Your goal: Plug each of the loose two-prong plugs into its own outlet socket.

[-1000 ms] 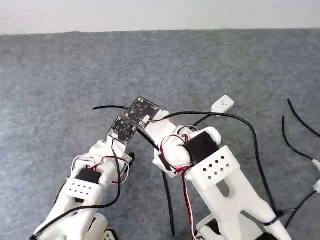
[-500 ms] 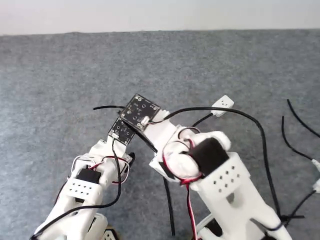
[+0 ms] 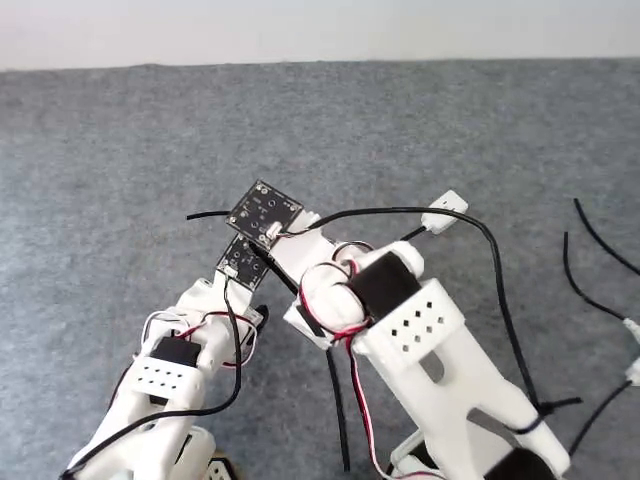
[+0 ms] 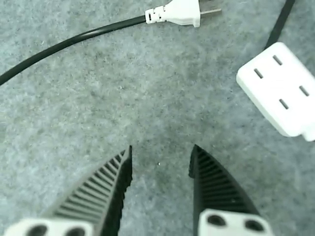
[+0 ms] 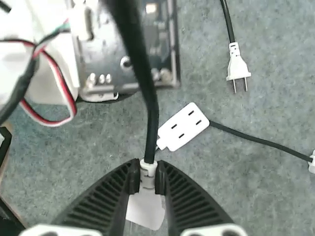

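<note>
High view: grey carpeted table surface. White left arm stands in the lower left of the frame and white right arm in the lower centre, their wrists meeting near the middle under 2 black square circuit boards. A white plastic socket piece lies on the carpet right of centre at the end of a black cord, and thin loose black cables run along the right edge. Left wrist view: left gripper, its black ribbed fingers parted and holding nothing, hangs over bare carpet. Beyond it a white 2-prong plug lies flat on a round black cord, prongs bare. A white plastic outlet block, 4 slots facing up, lies near that plug but apart from it. Right wrist view: right gripper, fingers clamped on the neck of a second white plug; its prongs cannot be made out. Its thick black cord leads away from the fingertips and crosses in front of one end of the outlet block, which lies just beyond the gripper. The loose 2-prong plug lies farther off, apart from the block. Whether the socket piece in the high view is this same block cannot be told.
</note>
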Available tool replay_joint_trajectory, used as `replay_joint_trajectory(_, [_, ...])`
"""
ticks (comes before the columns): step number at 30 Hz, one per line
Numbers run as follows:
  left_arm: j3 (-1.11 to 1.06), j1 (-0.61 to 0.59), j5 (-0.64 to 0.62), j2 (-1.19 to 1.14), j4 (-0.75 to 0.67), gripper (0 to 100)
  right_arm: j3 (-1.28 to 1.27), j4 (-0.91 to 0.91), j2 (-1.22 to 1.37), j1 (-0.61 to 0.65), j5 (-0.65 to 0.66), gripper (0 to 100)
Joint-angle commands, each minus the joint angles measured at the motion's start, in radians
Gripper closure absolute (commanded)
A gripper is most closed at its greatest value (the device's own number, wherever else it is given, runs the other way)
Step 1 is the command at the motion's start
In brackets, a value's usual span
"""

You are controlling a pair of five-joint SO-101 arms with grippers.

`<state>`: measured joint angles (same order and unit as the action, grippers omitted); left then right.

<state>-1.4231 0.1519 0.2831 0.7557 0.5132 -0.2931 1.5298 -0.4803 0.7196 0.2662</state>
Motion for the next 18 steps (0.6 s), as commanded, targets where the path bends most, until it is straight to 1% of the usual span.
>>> replay_joint_trajectory(1, [0.004,0.011,0.026,0.020,0.003,82,0.058,-0.058,0.015,0.007,-0.005,99.1])
replay_joint_trajectory(8, [-0.013,0.034,0.031,0.028,0.009,82,0.061,-0.133,0.077,0.005,0.000,99.1])
replay_joint_trajectory(18, [-0.016,0.035,0.031,0.028,0.009,82,0.061,-0.136,0.087,0.005,0.009,99.1])
